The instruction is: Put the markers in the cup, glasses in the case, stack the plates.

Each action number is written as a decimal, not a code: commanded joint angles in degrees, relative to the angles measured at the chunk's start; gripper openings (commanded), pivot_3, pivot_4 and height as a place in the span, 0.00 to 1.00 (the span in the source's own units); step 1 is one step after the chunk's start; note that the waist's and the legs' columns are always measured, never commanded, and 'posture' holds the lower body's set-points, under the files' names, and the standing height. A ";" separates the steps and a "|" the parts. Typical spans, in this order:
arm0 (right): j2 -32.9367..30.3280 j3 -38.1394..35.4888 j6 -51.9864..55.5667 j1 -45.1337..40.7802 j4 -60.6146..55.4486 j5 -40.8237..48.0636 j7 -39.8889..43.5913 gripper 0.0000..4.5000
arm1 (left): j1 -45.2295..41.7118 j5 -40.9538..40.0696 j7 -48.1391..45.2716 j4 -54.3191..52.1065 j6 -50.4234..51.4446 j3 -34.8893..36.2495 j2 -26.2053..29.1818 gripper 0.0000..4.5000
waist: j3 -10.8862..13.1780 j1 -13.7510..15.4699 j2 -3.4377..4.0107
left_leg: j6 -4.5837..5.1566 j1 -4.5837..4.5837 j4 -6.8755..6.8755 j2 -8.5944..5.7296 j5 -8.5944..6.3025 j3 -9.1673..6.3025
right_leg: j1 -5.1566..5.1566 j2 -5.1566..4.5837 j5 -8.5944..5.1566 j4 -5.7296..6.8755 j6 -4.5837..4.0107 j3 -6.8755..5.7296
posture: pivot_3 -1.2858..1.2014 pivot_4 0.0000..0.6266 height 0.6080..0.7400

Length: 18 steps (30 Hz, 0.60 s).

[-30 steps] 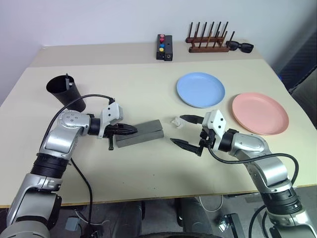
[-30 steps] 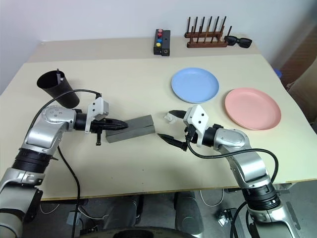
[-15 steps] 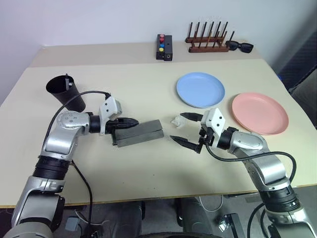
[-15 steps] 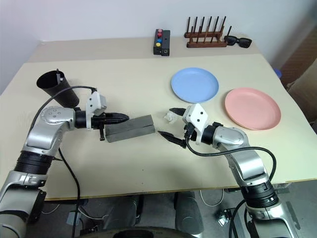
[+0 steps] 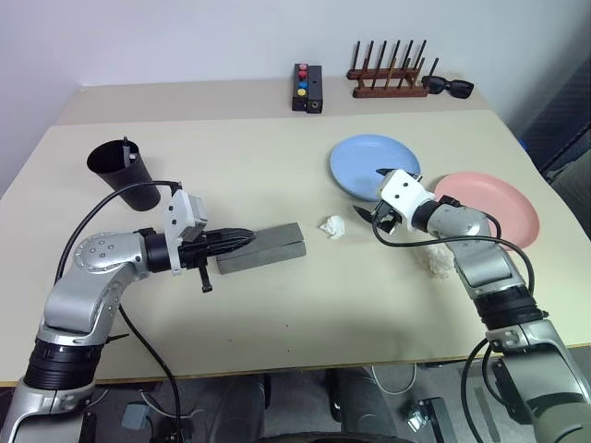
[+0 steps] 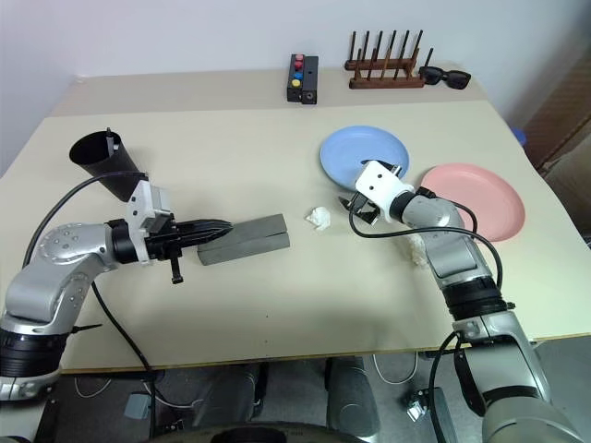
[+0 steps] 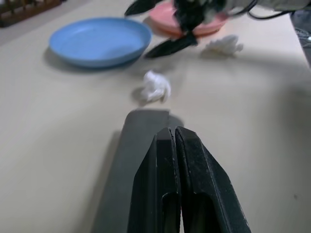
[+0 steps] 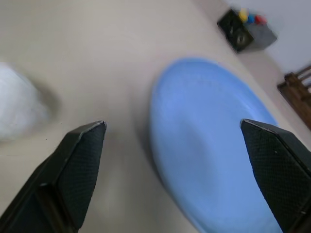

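Case (image 5: 261, 248): grey, closed, on desk (image 5: 277, 323); left hand (image 5: 242, 239) pressed together at its end. Right hand (image 5: 371, 192) spread beside blue plate (image 5: 365, 166); pink plate (image 5: 503, 217) apart.

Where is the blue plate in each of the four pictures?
Left eye view: blue plate right of centre, behind the right gripper.
Right eye view: same place, beside the pink plate.
Left wrist view: far end, up the table, past the grey case.
Right wrist view: close up, between the open jaws.
Shared landmark: the crumpled white paper.
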 commanded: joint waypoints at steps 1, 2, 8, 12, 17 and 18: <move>-0.08 0.32 -3.73 -3.25 5.54 -2.38 -0.88 0.87 | 0.45 -2.71 3.00 -4.73 1.20 1.12 -1.18 0.00 | 0.00 0.04 0.00 | 0.00 0.00 0.00 0.00 0.00 -0.01 | 0.00 0.00 0.00 0.01 0.00 -0.01 | 0.52 0.24 0.95; -0.05 0.48 -4.48 -3.66 6.71 -2.73 -0.80 0.81 | 0.60 -3.04 3.57 -5.25 1.22 1.19 -1.53 0.00 | 0.00 -0.01 0.00 | 0.00 0.00 0.00 0.00 0.00 -0.01 | 0.00 0.00 0.00 0.00 0.00 -0.01 | 0.52 0.24 0.95; -0.08 0.71 -8.10 -4.74 11.04 -4.58 -1.47 0.12 | 0.89 -5.21 6.62 -6.83 1.87 1.16 -3.42 0.00 | 0.00 -0.09 0.00 | 0.00 0.02 -0.01 0.00 0.00 0.00 | 0.00 0.00 0.02 0.01 0.02 0.00 | 0.52 0.24 0.95; -0.42 0.55 -10.07 -4.10 10.87 -5.53 -2.42 0.01 | -0.14 -5.99 8.17 -7.14 2.90 0.50 -3.65 0.00 | -0.01 -0.06 -0.01 | 0.00 0.02 0.00 0.00 0.00 0.00 | 0.01 0.00 0.01 0.01 0.01 0.01 | 0.52 0.24 0.95; -2.41 -0.27 -12.54 -2.21 6.16 -6.65 -3.23 0.01 | -1.10 -6.50 9.39 -6.75 3.30 -0.58 -4.34 0.00 | 0.00 0.04 0.00 | 0.00 0.00 0.02 -0.01 0.00 0.01 | 0.01 0.00 0.01 0.00 0.02 0.02 | 0.52 0.24 0.95; -3.45 -1.05 -12.69 -1.56 3.84 -6.72 -3.22 0.01 | -1.39 -6.44 9.66 -6.47 3.23 -0.89 -4.66 0.00 | 0.00 0.07 0.01 | 0.00 0.00 0.01 -0.01 0.00 0.01 | 0.01 0.00 0.02 -0.01 0.02 0.02 | 0.52 0.24 0.95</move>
